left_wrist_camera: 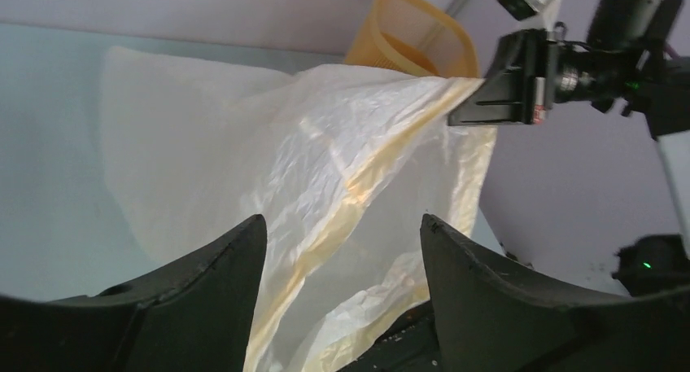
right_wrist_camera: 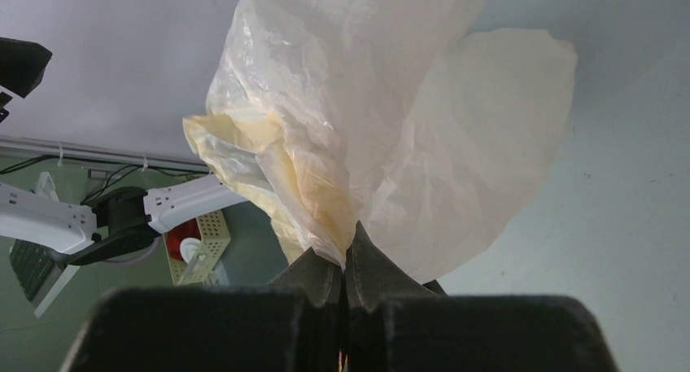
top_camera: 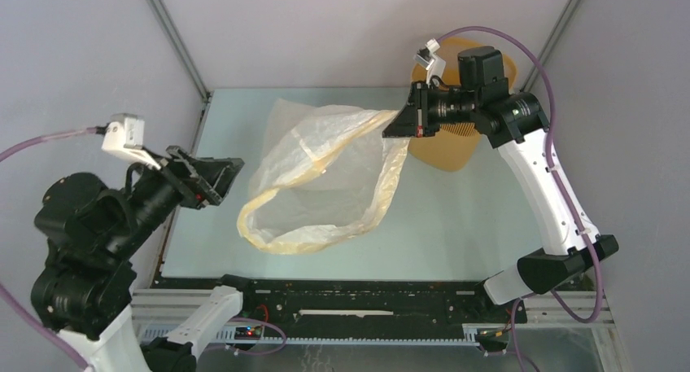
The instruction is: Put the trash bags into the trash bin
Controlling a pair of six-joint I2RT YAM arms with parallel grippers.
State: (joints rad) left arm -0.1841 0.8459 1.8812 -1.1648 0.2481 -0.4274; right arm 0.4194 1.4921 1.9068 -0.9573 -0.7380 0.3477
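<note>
- Pinching the trash bag [top_camera: 325, 177] in the right pincer [top_camera: 393, 126], with the fingers pressed together on a bunched fold of the pale yellow rim band (closed tips showing plainly in the right wrist view).
- Holding the left pincer [top_camera: 226, 181] spread wide and gripping nothing, hovering near the bag's left edge but apart from it.
- Seeing the bag draping away from the gripped corner toward the left and the near side, stretching its long axis diagonally down to the table [top_camera: 456, 217], gaping as a wide loop and seemingly resting its lower part there.
- Finding the trash bin [top_camera: 443, 148] just behind the right pincer at the far right of the table, yellow-orange and slitted, largely hidden by the wrist in the top view; not managing to tell whether it is upright or tilted.
- Judging the coming move as turning on this: placing the bin on the opposite side of the right pincer from the bag's bulk, so needing to carry the gripped rim back and over the bin's mouth while dragging the rest behind.
- Judging the right arm as much the nearer to the bin, and the left as nearer to the loose trailing end (probably suiting it to gathering that slack).
- Reading no brand, label or writing anywhere.
</note>
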